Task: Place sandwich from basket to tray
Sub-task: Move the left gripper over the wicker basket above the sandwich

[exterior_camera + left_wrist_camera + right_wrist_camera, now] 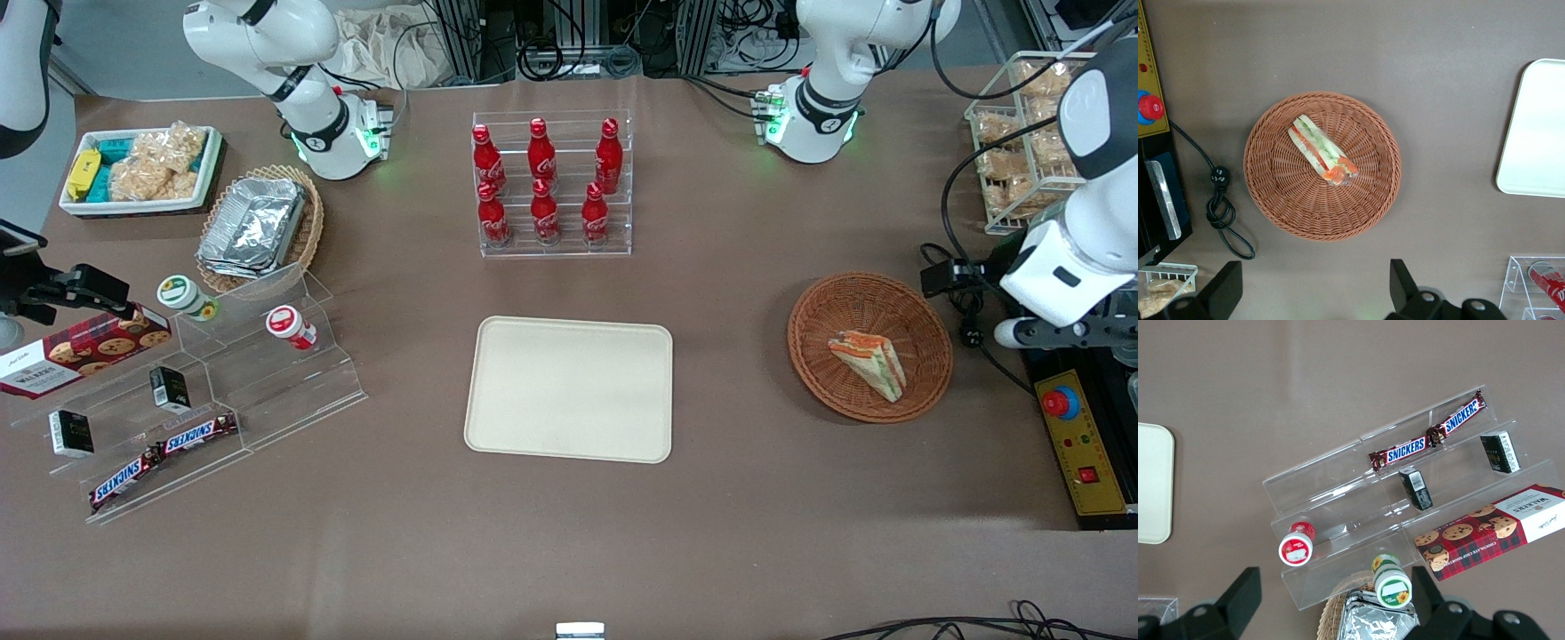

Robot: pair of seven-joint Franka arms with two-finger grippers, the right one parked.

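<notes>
The sandwich [869,363], a wrapped wedge with orange and green layers, lies in the reddish-brown woven basket [822,356] toward the working arm's end of the table. The cream tray [569,388] lies flat at the table's middle, with nothing on it. In the left wrist view the sandwich [1323,151] lies near the middle of the basket [1281,197], and an edge of the tray [1538,127] shows. My left gripper [1315,267] hangs high above the table just outside the basket's rim. Its fingers are spread wide and hold nothing.
A clear rack of red cola bottles [551,182] stands farther from the front camera than the tray. A yellow emergency-stop box [1076,436] and a black cable [1221,213] lie beside the basket. Clear steps with snacks [204,391] stand toward the parked arm's end.
</notes>
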